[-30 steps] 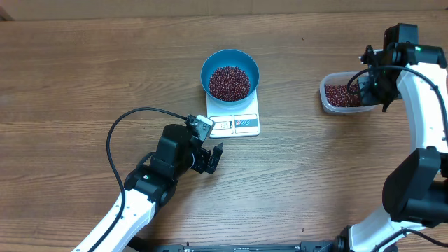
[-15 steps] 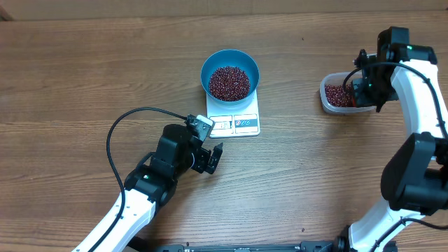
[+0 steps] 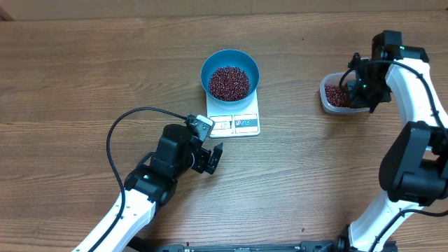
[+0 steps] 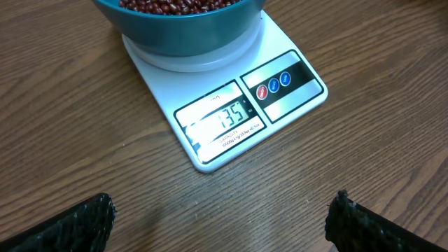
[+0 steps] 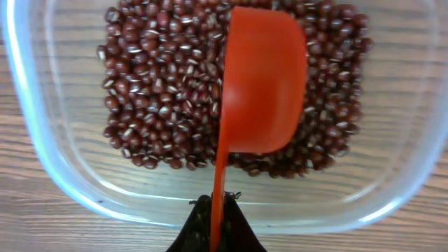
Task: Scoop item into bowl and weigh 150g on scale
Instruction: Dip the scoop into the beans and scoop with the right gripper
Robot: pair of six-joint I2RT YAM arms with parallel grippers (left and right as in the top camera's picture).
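Note:
The blue bowl (image 3: 230, 73) stands on the white scale (image 3: 236, 120) and holds a heap of red-brown beans (image 3: 229, 82). In the left wrist view the scale (image 4: 280, 105) shows 135 under the bowl (image 4: 182, 31). My left gripper (image 4: 220, 220) rests open and empty just in front of the scale, also seen from overhead (image 3: 212, 158). My right gripper (image 5: 218, 213) is shut on the handle of an orange scoop (image 5: 262, 84). The scoop is turned on edge, over the beans (image 5: 161, 91) in the clear tub (image 5: 28, 140). From overhead the right gripper (image 3: 362, 87) hangs at the tub's right end.
The clear tub (image 3: 329, 105) sits at the right of the wooden table, apart from the scale. A black cable (image 3: 119, 133) loops from the left arm across the table's left half.
The right arm has shifted a little left and down, over the tub. The left arm, bowl and scale have not moved.

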